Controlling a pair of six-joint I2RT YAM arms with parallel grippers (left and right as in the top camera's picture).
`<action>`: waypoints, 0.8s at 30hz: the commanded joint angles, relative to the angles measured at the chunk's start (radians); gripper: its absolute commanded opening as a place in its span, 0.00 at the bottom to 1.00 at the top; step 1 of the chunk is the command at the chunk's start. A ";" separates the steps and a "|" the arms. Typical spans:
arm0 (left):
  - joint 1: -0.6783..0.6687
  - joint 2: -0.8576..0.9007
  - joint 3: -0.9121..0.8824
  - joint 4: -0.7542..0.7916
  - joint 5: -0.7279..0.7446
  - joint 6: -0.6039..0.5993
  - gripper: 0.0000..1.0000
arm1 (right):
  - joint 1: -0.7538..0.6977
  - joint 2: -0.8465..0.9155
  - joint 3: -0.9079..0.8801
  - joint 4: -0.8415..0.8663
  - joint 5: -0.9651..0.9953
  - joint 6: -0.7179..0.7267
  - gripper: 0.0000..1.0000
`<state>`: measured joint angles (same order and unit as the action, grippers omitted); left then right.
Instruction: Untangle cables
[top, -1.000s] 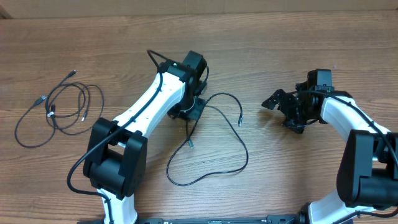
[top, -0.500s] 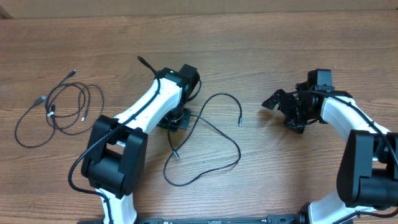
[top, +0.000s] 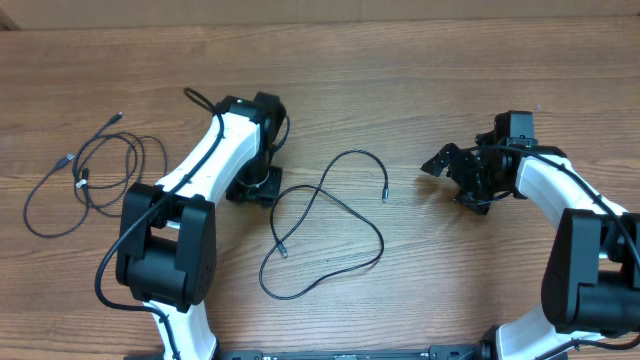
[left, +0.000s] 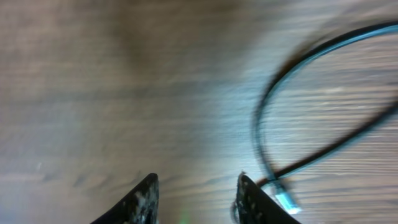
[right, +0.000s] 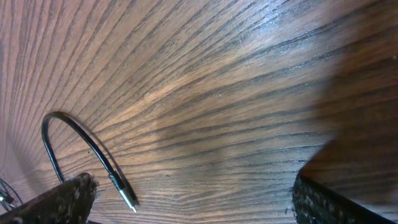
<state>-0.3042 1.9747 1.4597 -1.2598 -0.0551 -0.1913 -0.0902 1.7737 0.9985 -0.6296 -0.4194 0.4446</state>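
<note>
Fingers apart and empty, the left tool (left: 196, 182) hovers between a single looped cable (top: 330, 205) just to its right and the tangled cables (top: 100, 172) to its left, nearest that arm; the right tool (right: 186, 198) gapes wide, well away.

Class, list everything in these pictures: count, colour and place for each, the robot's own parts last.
brown wooden table: one, brown, under everything.
loose thin black cable with silver plug tips: one, black, looped mid-table.
tangled bundle of thin black cables: several, count unclear, black, table's left.
left arm: one, white and black, between bundle and loose cable.
right arm: one, white and black, right side.
left gripper: one, black, open, beside a plug.
right gripper: one, black, open, empty.
</note>
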 joint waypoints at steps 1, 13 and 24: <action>-0.027 -0.001 0.065 0.053 0.129 0.153 0.49 | -0.003 0.005 0.002 -0.003 0.045 -0.001 1.00; -0.119 0.000 0.059 0.277 0.186 0.398 0.66 | -0.003 0.005 0.002 -0.003 0.045 -0.001 1.00; -0.169 0.000 -0.021 0.388 0.183 0.497 0.58 | -0.003 0.005 0.002 -0.003 0.045 -0.001 1.00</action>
<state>-0.4637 1.9747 1.4803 -0.8852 0.1127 0.2260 -0.0902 1.7737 0.9985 -0.6296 -0.4191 0.4446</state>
